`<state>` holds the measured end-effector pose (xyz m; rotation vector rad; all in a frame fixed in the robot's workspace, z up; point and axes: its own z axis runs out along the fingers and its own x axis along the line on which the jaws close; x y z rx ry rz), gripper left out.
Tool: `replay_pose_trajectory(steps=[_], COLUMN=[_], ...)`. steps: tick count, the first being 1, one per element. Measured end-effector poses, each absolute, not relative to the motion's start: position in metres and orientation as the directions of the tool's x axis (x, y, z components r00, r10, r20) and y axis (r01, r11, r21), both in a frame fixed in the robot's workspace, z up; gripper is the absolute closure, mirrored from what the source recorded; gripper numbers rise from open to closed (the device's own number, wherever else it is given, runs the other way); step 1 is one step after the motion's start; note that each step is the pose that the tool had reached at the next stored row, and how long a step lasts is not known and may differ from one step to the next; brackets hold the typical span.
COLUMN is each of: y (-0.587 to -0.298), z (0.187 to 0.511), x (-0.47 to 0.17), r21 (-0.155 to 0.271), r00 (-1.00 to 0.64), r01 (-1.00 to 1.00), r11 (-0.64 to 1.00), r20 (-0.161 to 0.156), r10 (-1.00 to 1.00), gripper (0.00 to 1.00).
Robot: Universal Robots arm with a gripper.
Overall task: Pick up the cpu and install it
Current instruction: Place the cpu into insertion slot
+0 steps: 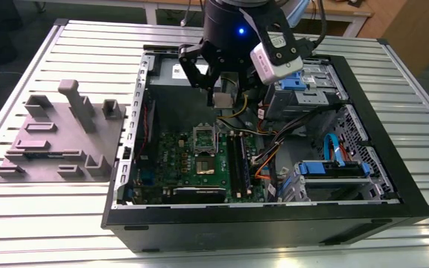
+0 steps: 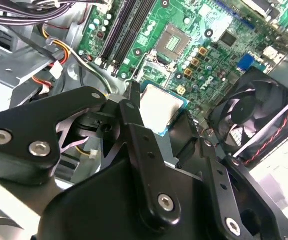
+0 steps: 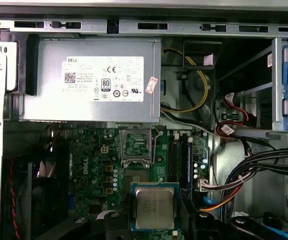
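The cpu (image 3: 154,207) is a flat silvery square with a thin green rim, and my gripper (image 3: 154,216) is shut on its edges. In the exterior view the gripper (image 1: 223,99) holds the cpu (image 1: 224,101) inside the open computer case (image 1: 393,167), above the far end of the green board (image 1: 199,167). The square metal-framed socket (image 3: 135,145) lies open on the board, below and a little ahead of the chip. In the second wrist view the cpu (image 2: 159,107) sits between the black fingers (image 2: 129,107), with the socket (image 2: 176,37) beyond it.
A large grey metal box with a white label (image 3: 91,80) stands just behind the socket. Memory slots (image 3: 181,160) and bundled cables (image 1: 278,139) lie beside it. A black fan (image 2: 253,117) sits at the board's edge. A grey fixture plate (image 1: 58,139) rests at the exterior view's left.
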<state>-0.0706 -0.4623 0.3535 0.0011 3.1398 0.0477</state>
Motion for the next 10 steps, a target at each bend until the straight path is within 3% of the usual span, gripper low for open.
replay_pose_trajectory(steps=[10], y=[-0.4645], z=[0.3469], x=[-0.0800], r21=[0.030], r00=[-1.000], r01=[-0.017], r11=[0.999], r20=[-0.001], r10=[-0.017], gripper=[0.53])
